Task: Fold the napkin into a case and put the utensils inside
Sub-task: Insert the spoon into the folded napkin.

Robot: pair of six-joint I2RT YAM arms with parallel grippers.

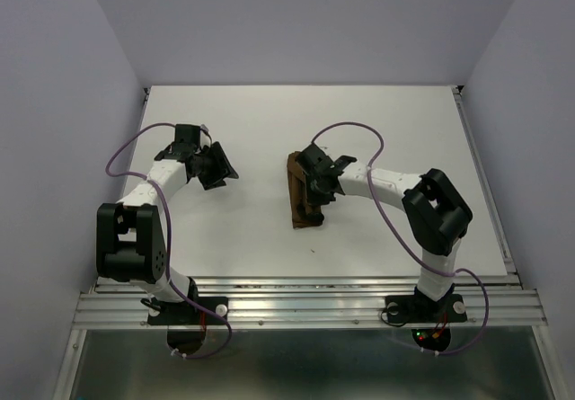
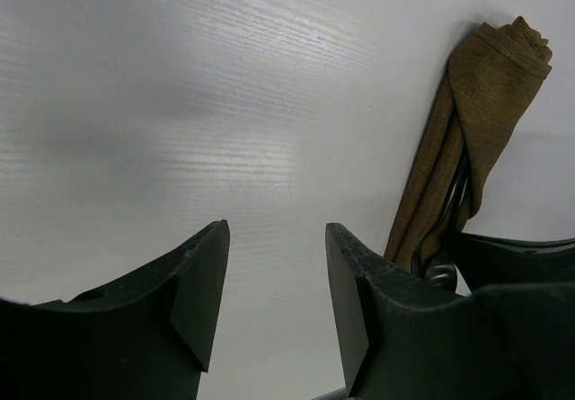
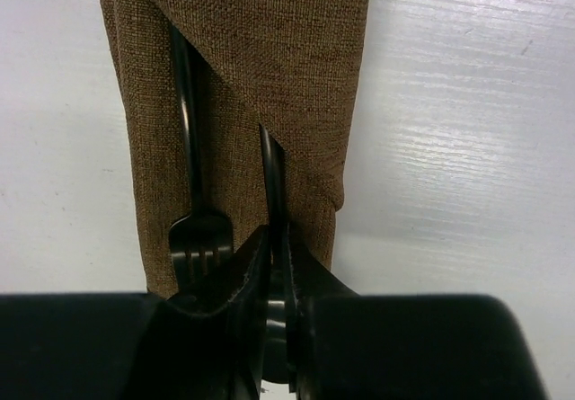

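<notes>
Right gripper (image 3: 275, 243) clamping utensil (image 3: 271, 171), tucked under case (image 3: 269, 40) edge.

- Overhead, I had even, fairly bright light, with soft, short shadows on the table (image 1: 252, 121).
- The left wrist view showed a pale sheen on the table (mild glare, nothing blown out).
- Right wrist: the case (image 3: 269, 49) weave was sharp; the right gripper (image 3: 274, 238) was a black, featureless mass.

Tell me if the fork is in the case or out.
Partly in: the fork's handle runs under the case's diagonal flap; its tines stick out below, beside the right pincer gripping another utensil.
</notes>
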